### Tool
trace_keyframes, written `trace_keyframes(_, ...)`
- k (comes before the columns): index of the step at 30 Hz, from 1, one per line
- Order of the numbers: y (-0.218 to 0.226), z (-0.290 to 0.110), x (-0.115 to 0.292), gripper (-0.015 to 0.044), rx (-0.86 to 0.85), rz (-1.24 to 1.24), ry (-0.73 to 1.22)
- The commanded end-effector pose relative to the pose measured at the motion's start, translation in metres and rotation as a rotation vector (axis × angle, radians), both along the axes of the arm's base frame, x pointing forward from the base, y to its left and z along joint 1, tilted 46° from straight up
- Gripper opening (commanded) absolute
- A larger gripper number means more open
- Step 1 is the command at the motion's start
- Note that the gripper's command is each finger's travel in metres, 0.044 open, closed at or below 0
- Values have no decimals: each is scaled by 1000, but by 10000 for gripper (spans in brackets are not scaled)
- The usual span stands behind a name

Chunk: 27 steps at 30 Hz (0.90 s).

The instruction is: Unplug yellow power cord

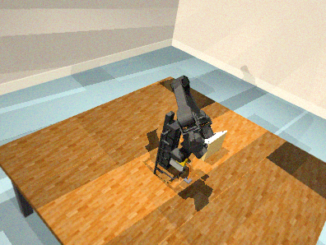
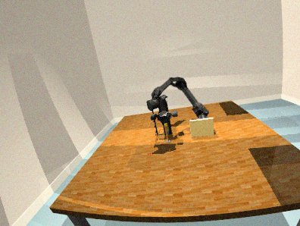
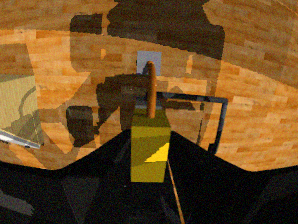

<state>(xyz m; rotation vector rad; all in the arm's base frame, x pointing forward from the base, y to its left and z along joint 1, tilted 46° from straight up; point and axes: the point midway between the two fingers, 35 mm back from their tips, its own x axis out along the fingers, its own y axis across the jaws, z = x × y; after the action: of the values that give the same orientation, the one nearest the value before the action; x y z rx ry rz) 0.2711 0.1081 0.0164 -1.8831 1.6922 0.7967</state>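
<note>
Gripper point(image 3: 150, 156) clamped on the yellow plug point(image 3: 149, 152), dark fingers pressing both sides in the wrist view. Plug body upright between them, orange-brown cord point(image 3: 150, 90) running up from its top toward a small grey-blue patch point(image 3: 148, 62) on the wooden table point(image 3: 253, 96). Thin black frame point(image 3: 209, 112) just right of the plug (looks like part of the strip's outline, hard to tell). Thin yellowish line point(image 3: 176, 203) trailing down past the plug.

From the top view: arm point(image 1: 187, 111) folded down over mid-table, black power strip point(image 1: 165, 145) standing tilted on edge just left of the gripper point(image 1: 181, 164), touching or nearly so. Cannot tell whether plug is seated in the strip or free. Beige box point(image 1: 216, 145) just right of the arm.

Exterior view: gripper point(image 2: 165, 125) low over the table, beige box point(image 2: 201, 127) beside it, shadow below.
</note>
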Motion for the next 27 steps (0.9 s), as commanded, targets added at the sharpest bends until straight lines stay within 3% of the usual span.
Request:
trace_keyframes(1, 11, -8, -1, 0, 19, 2, -1)
trace_keyframes(27, 44, -34, -8, 0, 21, 4, -1)
